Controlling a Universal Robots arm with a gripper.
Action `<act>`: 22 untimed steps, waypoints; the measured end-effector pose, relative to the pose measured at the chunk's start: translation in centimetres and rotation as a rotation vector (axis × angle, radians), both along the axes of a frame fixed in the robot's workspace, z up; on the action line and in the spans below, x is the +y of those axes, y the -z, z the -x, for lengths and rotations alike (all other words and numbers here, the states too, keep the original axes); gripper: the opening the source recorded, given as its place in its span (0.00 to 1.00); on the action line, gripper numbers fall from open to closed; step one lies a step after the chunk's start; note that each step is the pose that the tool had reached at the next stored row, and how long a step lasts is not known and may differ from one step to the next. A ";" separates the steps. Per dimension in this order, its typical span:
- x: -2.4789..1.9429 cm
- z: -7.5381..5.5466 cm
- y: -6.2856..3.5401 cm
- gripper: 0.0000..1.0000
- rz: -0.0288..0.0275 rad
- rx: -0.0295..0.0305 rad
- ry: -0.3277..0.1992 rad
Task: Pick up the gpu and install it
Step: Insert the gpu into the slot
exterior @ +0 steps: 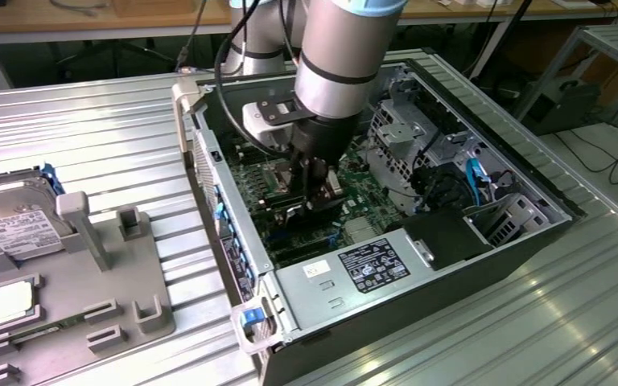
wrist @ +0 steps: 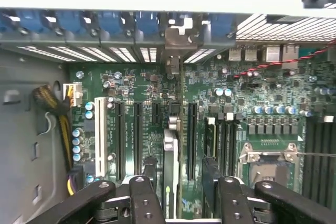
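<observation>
My gripper (exterior: 311, 203) reaches down into the open computer case (exterior: 502, 241), low over the green motherboard (exterior: 277, 181). It is part open around the gpu (wrist: 170, 145), which appears edge-on as a thin dark and silver slab between my black fingers (wrist: 143, 200). The card's silver end bracket (wrist: 176, 38) sits up against the case's rear slot openings. The gpu stands at the row of long black expansion slots (wrist: 137, 135); whether its edge touches a slot is hidden.
Beside the slots are a white slot (wrist: 101, 135), the metal CPU socket (wrist: 268, 166) and yellow-black cables (wrist: 50, 100). A power supply (exterior: 379, 261) and drive cage (exterior: 405, 129) crowd the case. Outside stands a grey fixture (exterior: 94, 297) with a hard drive (exterior: 14, 221).
</observation>
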State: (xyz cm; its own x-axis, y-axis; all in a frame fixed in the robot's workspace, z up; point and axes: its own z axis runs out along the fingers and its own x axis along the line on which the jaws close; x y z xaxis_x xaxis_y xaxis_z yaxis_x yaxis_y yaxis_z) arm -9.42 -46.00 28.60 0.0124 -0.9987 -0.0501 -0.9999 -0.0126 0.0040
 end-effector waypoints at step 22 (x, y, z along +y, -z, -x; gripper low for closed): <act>0.00 -0.1 -1.30 0.11 0.0000 -0.0002 0.000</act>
State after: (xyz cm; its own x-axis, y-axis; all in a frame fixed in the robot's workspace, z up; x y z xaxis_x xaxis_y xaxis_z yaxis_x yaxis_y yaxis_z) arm -9.34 -46.00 29.91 0.0123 -0.9987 -0.0501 -0.9999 -0.0126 0.0037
